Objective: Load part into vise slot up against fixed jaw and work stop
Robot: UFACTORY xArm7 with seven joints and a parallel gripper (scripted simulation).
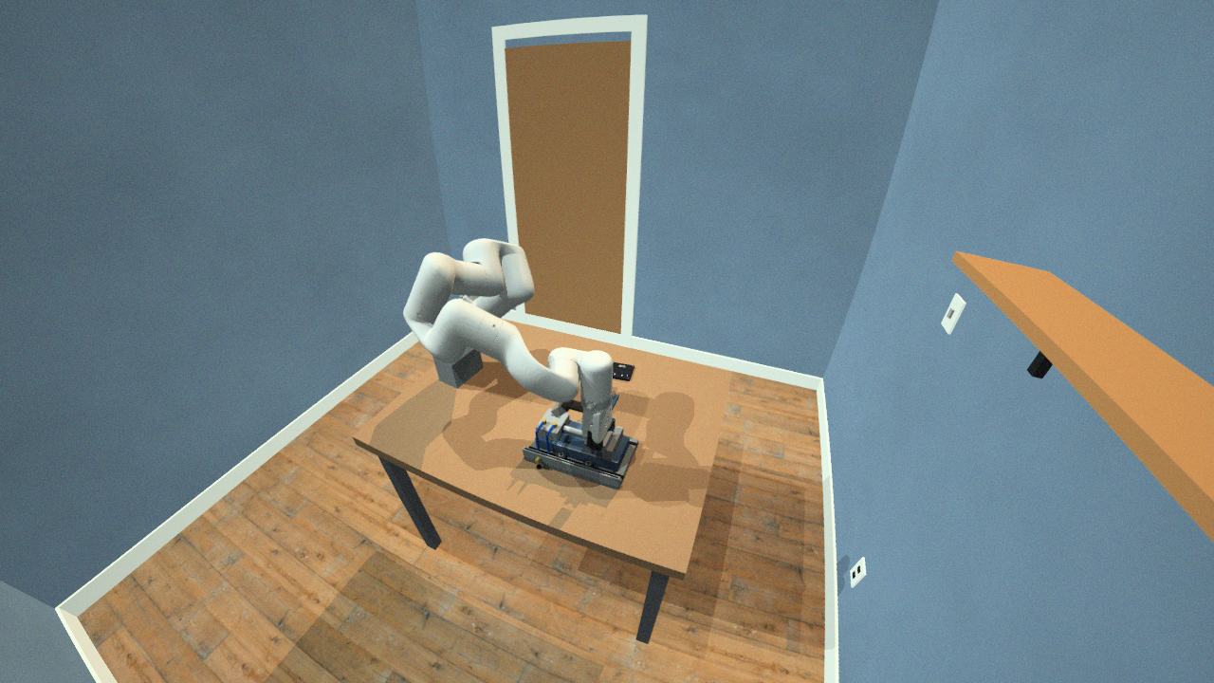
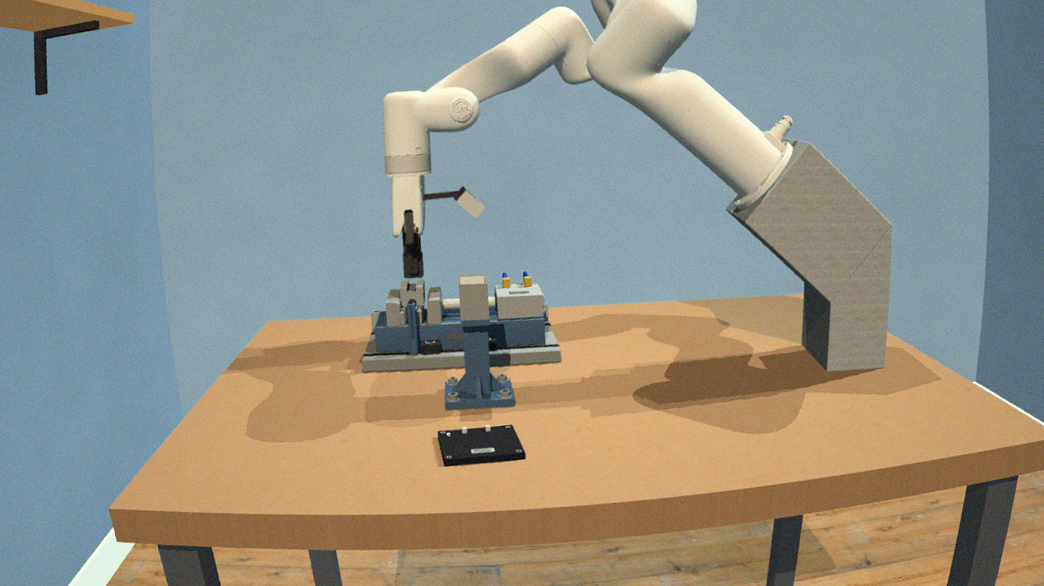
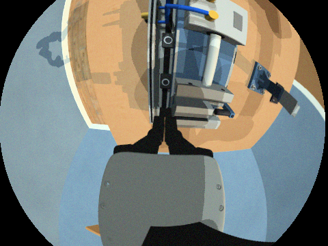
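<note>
My gripper (image 2: pixel 412 265) is shut on nothing and points straight down, a little above the left end of the vise (image 2: pixel 457 322). The grey part (image 2: pixel 412 292) sits in the vise between the fixed jaw (image 2: pixel 394 310) on the left and the moving jaw (image 2: pixel 472 296), right below my fingertips. I cannot tell how its slot faces or whether it touches the work stop. In the wrist view my closed fingers (image 3: pixel 166 119) sit at the near edge of the vise, by the part (image 3: pixel 197 111) and the blue work stop (image 3: pixel 228 114). The black infeed plate (image 2: pixel 482 445) is bare.
The blue V-block (image 2: pixel 478 373) stands between vise and infeed plate. The arm's grey base (image 2: pixel 828 260) stands at the table's right.
</note>
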